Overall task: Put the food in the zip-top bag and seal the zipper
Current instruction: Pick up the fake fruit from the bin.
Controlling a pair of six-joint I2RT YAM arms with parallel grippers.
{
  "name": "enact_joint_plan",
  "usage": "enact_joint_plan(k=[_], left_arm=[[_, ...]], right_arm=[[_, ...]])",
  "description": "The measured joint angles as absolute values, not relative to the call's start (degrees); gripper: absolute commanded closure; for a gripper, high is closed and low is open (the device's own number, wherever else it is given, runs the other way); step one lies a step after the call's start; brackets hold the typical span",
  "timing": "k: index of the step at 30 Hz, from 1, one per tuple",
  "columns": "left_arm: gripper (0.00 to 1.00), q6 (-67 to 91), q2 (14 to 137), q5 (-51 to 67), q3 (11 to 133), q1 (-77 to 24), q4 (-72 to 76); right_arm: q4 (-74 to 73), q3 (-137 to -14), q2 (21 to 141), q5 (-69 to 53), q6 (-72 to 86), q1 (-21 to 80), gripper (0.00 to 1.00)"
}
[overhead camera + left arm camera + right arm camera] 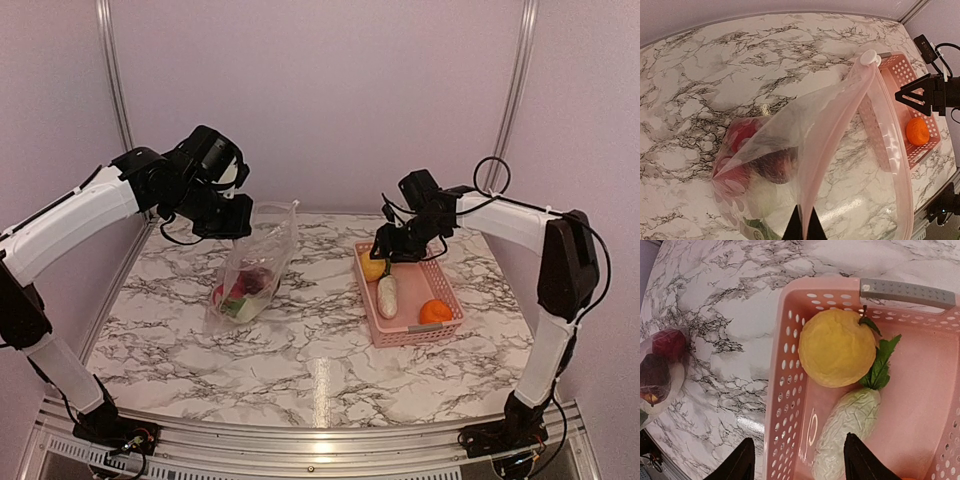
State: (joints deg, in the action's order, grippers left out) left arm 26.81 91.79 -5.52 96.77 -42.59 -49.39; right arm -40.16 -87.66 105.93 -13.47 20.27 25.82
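Under both end effectors we see the marbled bench [320,350]; the zip-top bag [262,255] dangles from the left end effector [804,227], clamped on its mouth edge, red and maroon food [772,165] low inside; the pink basket [430,285] lies beneath the right end effector [799,462], jaws apart; below it, a yellow fruit [836,347] and white vegetable [847,432].

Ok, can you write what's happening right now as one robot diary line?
left gripper: shut on zip-top bag edge, mouth held up | right gripper: open over basket | in basket: yellow fruit, white vegetable, orange
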Motion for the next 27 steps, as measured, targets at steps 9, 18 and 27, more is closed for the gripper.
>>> enact_joint_plan(k=[9,18,27], left_arm=[[1.0,27.2,91.3,-6.3,96.8,-42.6,-49.1],[1.0,27.2,90.4,-6.6,96.5,-42.6,-49.1],[1.0,27.2,90.3,-6.6,96.1,-42.6,-49.1]], right_arm=[[-38.0,-89.4,110.7,-16.0,20.5,23.0,0.4],[-36.7,-91.7,114.4,-17.3,21.0,21.9,0.36],[-35.6,-94.6,117.1,-17.8,22.5,21.9,0.28]])
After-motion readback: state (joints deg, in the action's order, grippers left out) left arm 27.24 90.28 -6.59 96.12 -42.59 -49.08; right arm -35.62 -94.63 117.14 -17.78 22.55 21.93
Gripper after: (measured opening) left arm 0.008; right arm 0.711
